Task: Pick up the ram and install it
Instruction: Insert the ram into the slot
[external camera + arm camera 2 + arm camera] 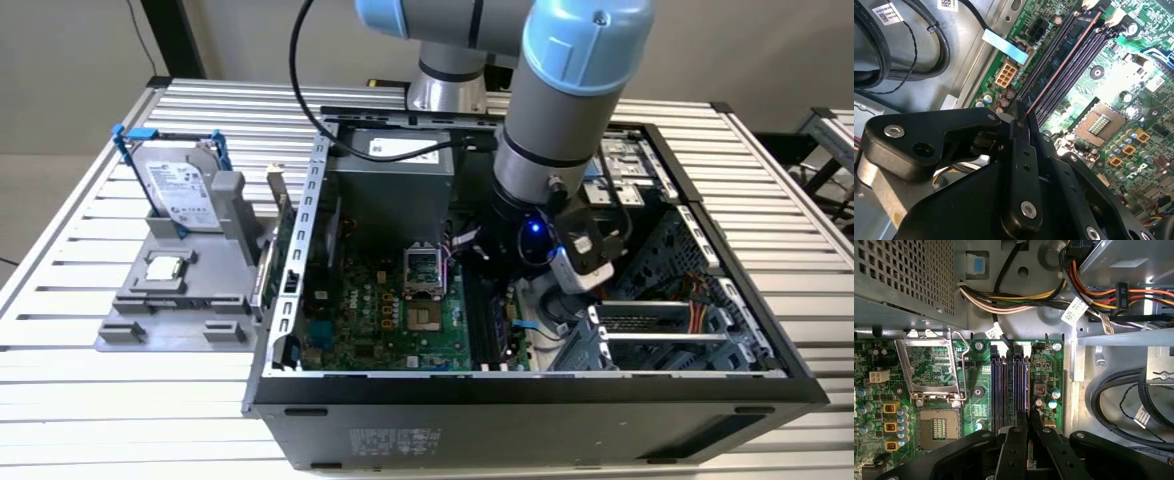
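Inside, pincer (1029, 416) tight on ram (1064, 62); cable tag (1074, 310) unreadable.

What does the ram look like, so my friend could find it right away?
Look inside the open computer case at the green motherboard, where long black slots run beside the square processor socket. The ram is the thin flat stick over those slots, seen edge-on in the second wrist view. Unlike the slots, it is pinched in the gripper.
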You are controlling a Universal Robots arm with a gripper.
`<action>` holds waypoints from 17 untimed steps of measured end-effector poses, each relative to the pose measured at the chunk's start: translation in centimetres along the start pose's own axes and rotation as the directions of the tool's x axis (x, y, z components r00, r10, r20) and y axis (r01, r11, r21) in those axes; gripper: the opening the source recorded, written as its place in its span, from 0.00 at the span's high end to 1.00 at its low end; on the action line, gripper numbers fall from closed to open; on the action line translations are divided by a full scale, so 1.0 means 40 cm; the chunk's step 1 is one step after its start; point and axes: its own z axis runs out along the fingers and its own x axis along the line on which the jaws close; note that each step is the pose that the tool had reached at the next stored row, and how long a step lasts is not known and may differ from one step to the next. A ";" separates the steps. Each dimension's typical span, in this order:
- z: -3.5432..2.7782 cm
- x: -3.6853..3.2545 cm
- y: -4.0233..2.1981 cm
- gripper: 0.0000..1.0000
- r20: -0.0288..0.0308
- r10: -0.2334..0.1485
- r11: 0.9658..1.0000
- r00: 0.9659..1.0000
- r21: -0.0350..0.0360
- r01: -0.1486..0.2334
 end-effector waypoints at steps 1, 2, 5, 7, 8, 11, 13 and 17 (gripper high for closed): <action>0.003 0.000 0.000 1.00 0.000 0.000 1.000 1.000 0.000 0.000; 0.007 0.000 0.000 1.00 0.000 -0.001 1.000 1.000 0.000 0.001; 0.015 0.000 0.000 1.00 -0.003 -0.001 1.000 1.000 0.000 0.001; 0.016 0.000 0.000 1.00 -0.010 -0.001 1.000 1.000 0.000 0.001; 0.016 0.000 0.000 1.00 -0.014 -0.001 1.000 1.000 0.000 0.001; 0.016 0.001 0.000 0.00 -0.025 0.000 1.000 1.000 0.000 0.000; 0.013 0.000 0.000 0.00 -0.026 0.000 1.000 1.000 0.007 0.001; -0.031 0.000 0.000 0.00 -0.026 0.000 1.000 1.000 0.008 0.000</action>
